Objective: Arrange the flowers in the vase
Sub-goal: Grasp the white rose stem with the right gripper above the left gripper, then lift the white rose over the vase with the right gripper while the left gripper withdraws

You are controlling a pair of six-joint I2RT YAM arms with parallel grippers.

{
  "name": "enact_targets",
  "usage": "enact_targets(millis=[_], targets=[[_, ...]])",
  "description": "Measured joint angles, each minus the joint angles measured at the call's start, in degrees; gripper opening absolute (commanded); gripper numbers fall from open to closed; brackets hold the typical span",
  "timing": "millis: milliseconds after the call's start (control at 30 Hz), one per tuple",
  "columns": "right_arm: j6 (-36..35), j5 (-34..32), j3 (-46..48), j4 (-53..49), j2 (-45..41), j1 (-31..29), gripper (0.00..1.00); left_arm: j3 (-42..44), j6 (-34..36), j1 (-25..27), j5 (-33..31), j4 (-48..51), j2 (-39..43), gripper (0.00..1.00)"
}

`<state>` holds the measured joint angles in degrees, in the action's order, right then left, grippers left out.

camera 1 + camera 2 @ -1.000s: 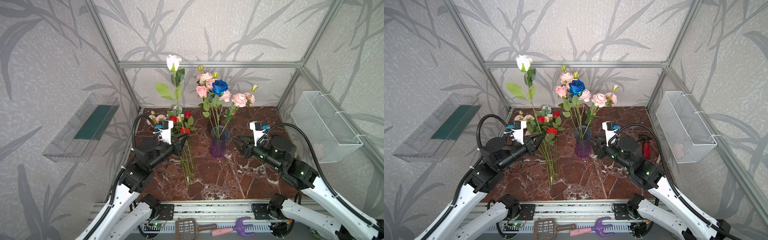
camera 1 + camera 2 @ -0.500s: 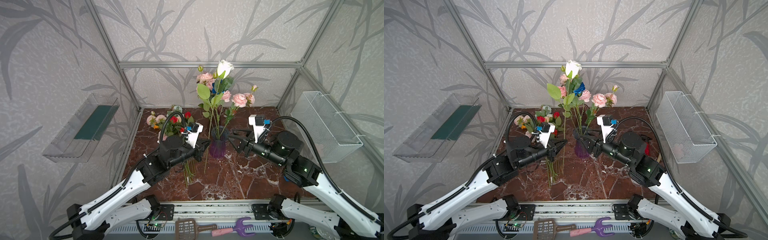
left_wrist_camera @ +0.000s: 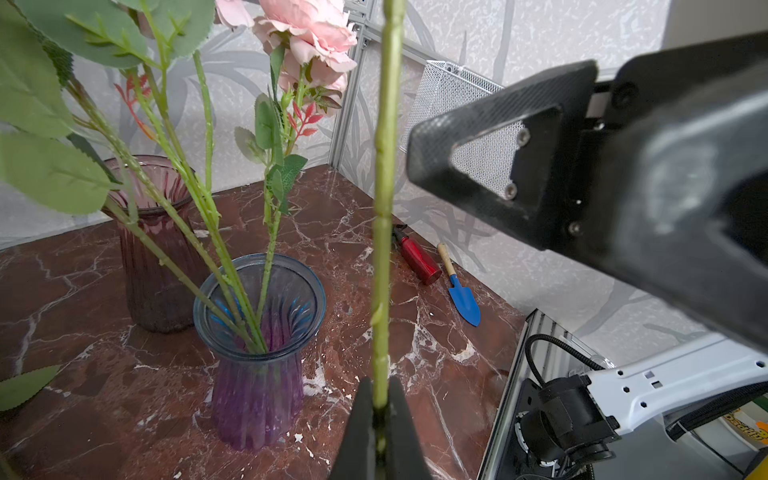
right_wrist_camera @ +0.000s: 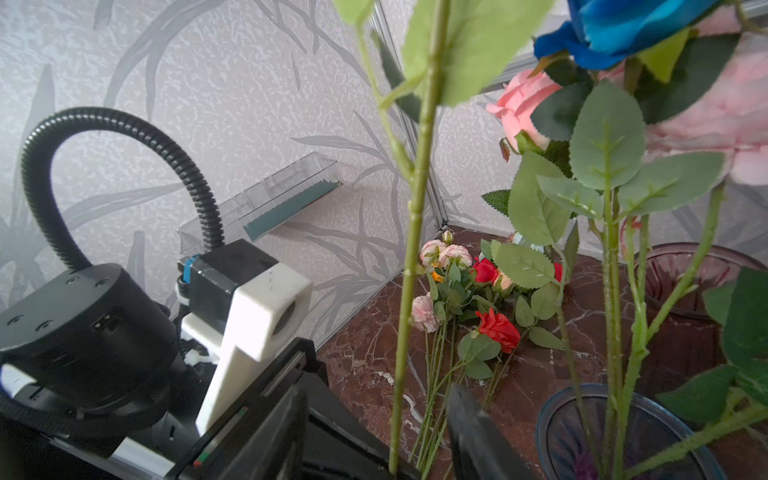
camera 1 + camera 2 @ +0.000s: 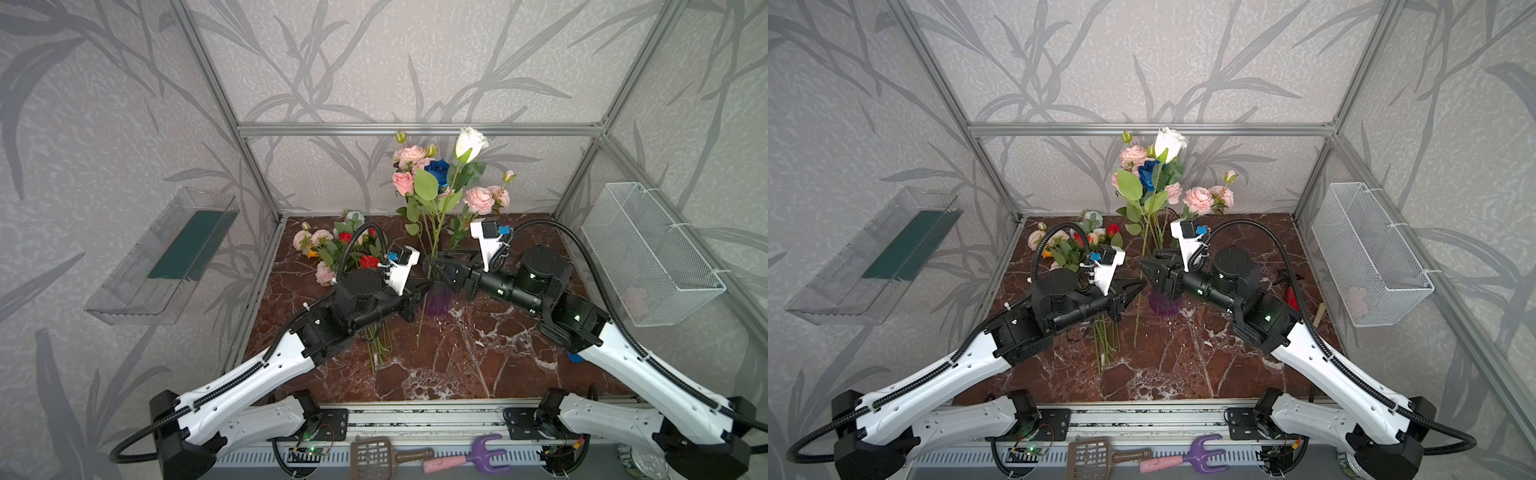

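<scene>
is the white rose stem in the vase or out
Out: the white rose stem runs beside the blue-rimmed vase mouth, not into it, clamped in the left tool.

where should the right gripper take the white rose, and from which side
Grip the bare stem of the white rose, just above where the left gripper pinches it and below the leaves. Come in level from the robot's right with the fingers on either side. The stem is thin and stands nearly upright, and the open right gripper straddles it there.

Grey leaf-pattern walls (image 5: 374,62); aluminium frame (image 5: 332,129); red-brown marble floor (image 5: 457,365); clear tray (image 5: 133,295) left, wire basket (image 5: 648,249) right.
</scene>
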<state>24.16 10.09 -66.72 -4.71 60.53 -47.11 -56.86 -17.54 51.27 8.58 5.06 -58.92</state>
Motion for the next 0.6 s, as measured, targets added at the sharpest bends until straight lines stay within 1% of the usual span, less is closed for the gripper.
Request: enact_targets(millis=[67, 100, 200, 267, 300, 333, 400, 433, 467, 533, 600], targets=[[1.0, -0.5, 0.0, 1.0, 1.3, 0.0, 0.47, 0.0, 0.1, 0.0, 0.0, -0.1, 0.0, 0.0], [1.4, -0.6, -0.1, 1.3, 1.9, 0.0, 0.43, 0.0, 0.1, 0.0, 0.0, -0.2, 0.0, 0.0], [3.0, -0.9, -0.1, 2.1, 3.7, 0.0, 0.24, 0.0, 0.3, 0.0, 0.0, -0.4, 0.0, 0.0], [3.9, -1.0, -0.1, 2.5, 4.7, 0.0, 0.09, 0.0, 0.6, 0.0, 0.0, -0.4, 0.0, 0.0], [4.4, -1.0, -0.1, 2.8, 4.9, 0.0, 0.05, 0.0, 0.7, 0.0, -0.2, -0.3, 0.0, 0.0], [4.9, -0.8, -0.1, 3.2, 5.1, 0.0, 0.02, 0.0, 0.7, 0.0, -0.4, -0.2, 0.0, 0.03], [5.6, -0.8, -0.1, 3.5, 5.1, 0.0, 0.0, 0.0, 0.9, 0.0, -0.9, -0.2, 0.2, 0.17], [5.8, -0.8, -0.2, 3.6, 5.1, 0.0, 0.0, 0.1, 1.0, 0.0, -1.2, -0.3, 0.5, 0.32], [6.3, -0.8, -0.4, 3.6, 5.1, 0.0, 0.0, 0.4, 0.9, 0.0, -1.6, -0.5, 0.9, 0.43], [6.3, -1.0, -0.9, 3.6, 5.1, 0.0, 0.0, 1.0, 1.0, 0.0, -2.5, -0.7, 2.0, 0.56], [6.0, -1.5, -1.8, 3.4, 5.1, 0.0, 0.0, 1.9, 1.0, 0.0, -3.9, -0.8, 3.4, 0.6]])
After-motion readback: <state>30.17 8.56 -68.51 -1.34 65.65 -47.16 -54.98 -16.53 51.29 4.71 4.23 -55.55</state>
